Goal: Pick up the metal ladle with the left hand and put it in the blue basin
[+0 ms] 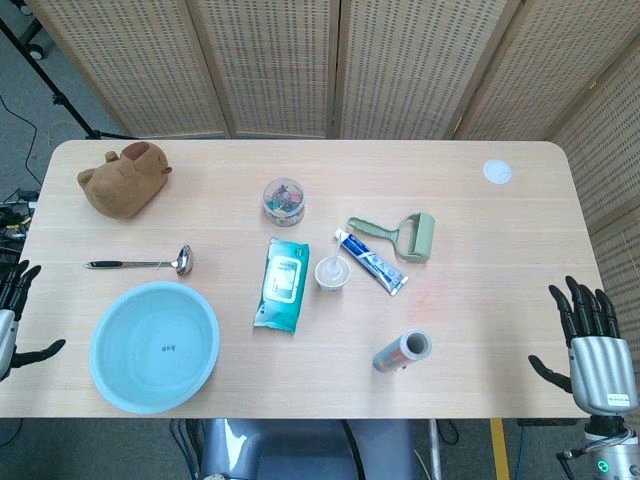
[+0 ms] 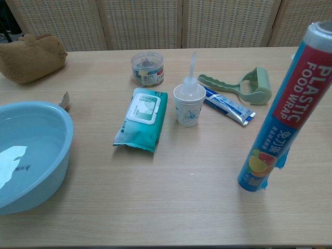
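Untouched, metal ladle (image 1: 150, 264) lies beside blue basin (image 1: 110, 385), apparently apart.

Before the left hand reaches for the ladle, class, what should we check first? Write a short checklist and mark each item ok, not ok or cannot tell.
1. Left hand holds nothing, fingers apart: ok.
2. Ladle lies flat on the table, nothing on top of it: ok.
3. Ladle handle has free space around it: ok.
4. Blue basin holds no objects: ok.
5. Basin sits next to the ladle, nothing between them: ok.
6. Right hand stays away from the ladle, at the table's far edge: ok.
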